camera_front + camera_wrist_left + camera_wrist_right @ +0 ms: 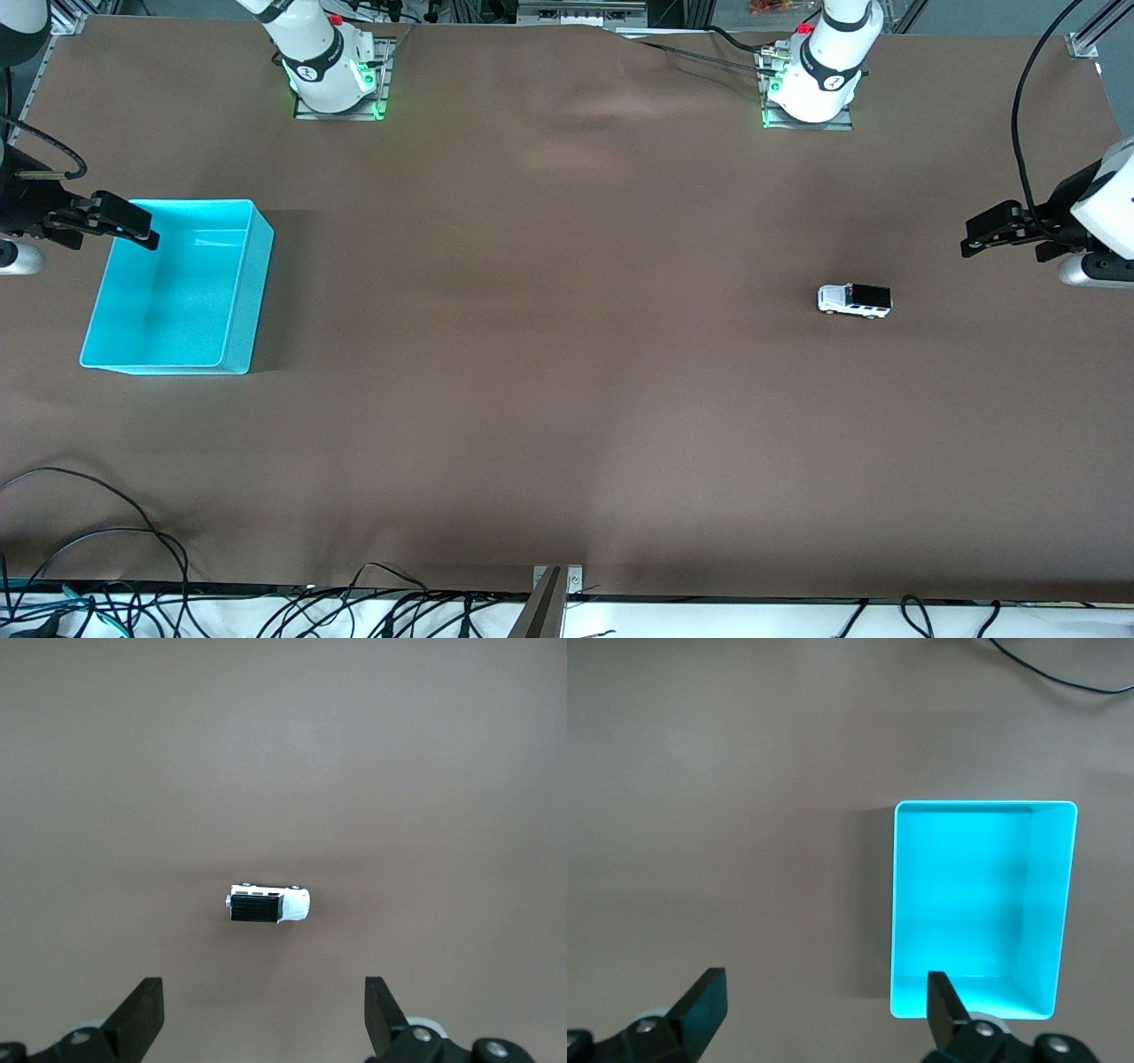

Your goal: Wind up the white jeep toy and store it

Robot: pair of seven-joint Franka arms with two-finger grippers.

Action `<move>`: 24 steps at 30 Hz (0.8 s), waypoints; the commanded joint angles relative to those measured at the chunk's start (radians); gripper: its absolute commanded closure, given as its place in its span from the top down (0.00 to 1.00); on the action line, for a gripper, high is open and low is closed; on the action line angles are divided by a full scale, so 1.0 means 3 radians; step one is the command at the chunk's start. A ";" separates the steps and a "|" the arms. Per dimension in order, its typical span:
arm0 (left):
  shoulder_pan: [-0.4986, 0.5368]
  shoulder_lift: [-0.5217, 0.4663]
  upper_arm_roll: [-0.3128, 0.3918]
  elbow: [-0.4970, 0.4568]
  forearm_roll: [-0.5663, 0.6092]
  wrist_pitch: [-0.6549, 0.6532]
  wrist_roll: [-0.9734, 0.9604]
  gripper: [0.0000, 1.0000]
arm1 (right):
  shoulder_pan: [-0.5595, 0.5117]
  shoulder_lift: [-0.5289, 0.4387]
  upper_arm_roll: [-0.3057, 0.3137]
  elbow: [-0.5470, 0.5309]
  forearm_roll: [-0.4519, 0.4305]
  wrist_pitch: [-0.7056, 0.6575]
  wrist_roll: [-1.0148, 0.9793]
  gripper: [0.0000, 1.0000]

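Observation:
The white jeep toy [854,300] is a tiny white car with a black roof; it stands on its wheels on the brown table toward the left arm's end. In the left wrist view the white jeep toy [267,904] lies well apart from my fingers. My left gripper [974,241] hangs open and empty at the table's end, near the toy but not over it. My right gripper [142,232] is open and empty above the edge of the cyan bin [257,266]. The cyan bin [983,811] is empty.
Black cables [106,540] trail along the table's edge nearest the front camera. A small metal bracket [556,580] sits at the middle of that edge. The two arm bases [332,71] stand along the edge farthest from the camera.

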 commanded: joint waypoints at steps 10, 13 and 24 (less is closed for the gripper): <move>0.0006 -0.0062 0.0000 -0.0089 0.0071 -0.0081 -0.0287 1.00 | -0.0002 0.0005 -0.0007 0.0042 0.0012 -0.0041 0.0030 1.00; -0.0014 -0.0047 -0.0006 -0.0099 0.0071 -0.0096 -0.0639 1.00 | -0.0002 0.0005 -0.0007 0.0042 0.0012 -0.0041 0.0030 1.00; -0.0061 0.0030 -0.0011 -0.0288 0.0060 -0.0096 -0.2164 1.00 | -0.0002 0.0005 -0.0007 0.0042 0.0012 -0.0036 0.0035 1.00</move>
